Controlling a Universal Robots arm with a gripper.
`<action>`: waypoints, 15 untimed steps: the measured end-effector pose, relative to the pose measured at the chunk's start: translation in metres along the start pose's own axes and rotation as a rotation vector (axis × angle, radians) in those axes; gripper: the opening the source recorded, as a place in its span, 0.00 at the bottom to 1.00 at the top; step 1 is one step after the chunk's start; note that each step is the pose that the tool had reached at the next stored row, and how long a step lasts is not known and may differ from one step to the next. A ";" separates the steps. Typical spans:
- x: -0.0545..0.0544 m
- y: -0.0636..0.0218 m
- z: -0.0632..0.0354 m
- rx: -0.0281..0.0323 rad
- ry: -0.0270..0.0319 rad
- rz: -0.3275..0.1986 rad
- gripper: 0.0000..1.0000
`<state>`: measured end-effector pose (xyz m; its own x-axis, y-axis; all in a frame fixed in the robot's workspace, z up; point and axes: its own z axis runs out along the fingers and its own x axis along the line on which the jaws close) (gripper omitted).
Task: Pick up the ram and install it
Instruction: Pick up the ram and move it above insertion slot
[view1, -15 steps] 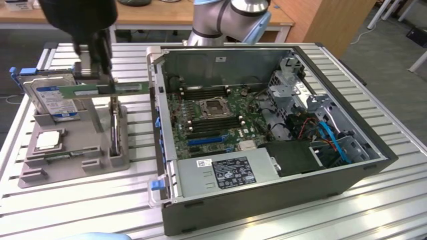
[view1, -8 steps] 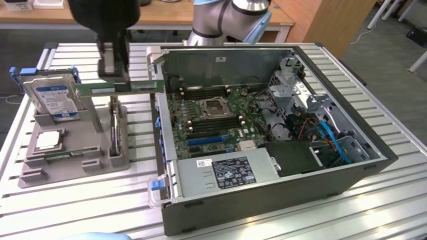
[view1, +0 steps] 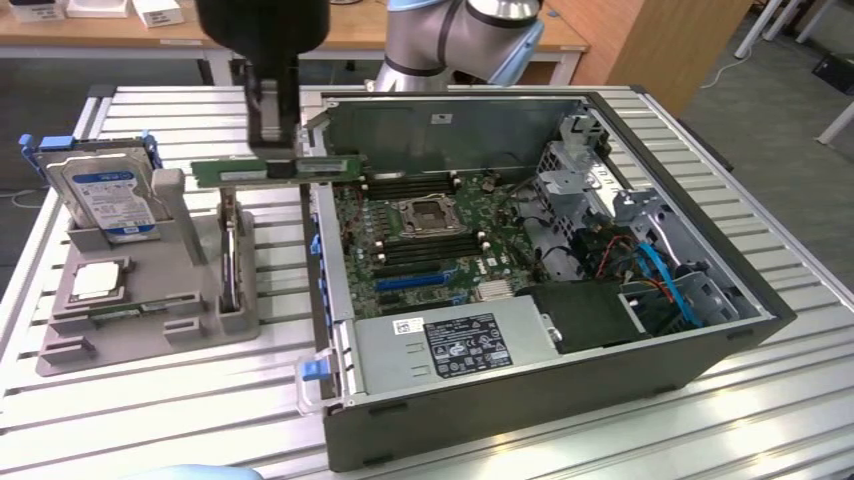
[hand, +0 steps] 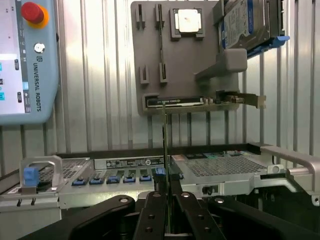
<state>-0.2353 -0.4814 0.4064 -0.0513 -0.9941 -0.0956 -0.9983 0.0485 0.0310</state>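
Note:
The ram (view1: 320, 168) is a long thin green board stick, held level above the table between the grey parts holder (view1: 140, 320) and the open computer case (view1: 747, 330). My gripper (view1: 274, 150) comes down from above and is shut on the ram near its middle. In the wrist view the ram (hand: 164, 145) appears edge-on as a thin line rising from between the black fingers (hand: 150, 210) of the gripper (hand: 166, 200). The motherboard (view1: 400, 270) with its long black memory slots (view1: 430, 245) lies inside the case, to the exterior view's right of the ram.
The grey holder carries a blue-labelled hard drive (view1: 114, 200), a square silver processor (view1: 96, 280) and an expansion card (hand: 200, 101). The case wall (view1: 324, 250) stands just beside the ram. A teach pendant (hand: 27, 60) lies on the slatted table (view1: 174, 410).

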 end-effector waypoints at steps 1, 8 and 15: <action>0.000 -0.0037 -0.0005 -0.0014 0.0000 0.000 0.13; -0.002 -0.0310 -0.0047 -0.0115 -0.0004 0.000 0.13; -0.004 -0.0576 -0.0087 -0.0226 -0.0007 0.000 0.13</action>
<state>-0.1774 -0.4814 0.4136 -0.0518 -0.9940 -0.0962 -0.9975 0.0468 0.0535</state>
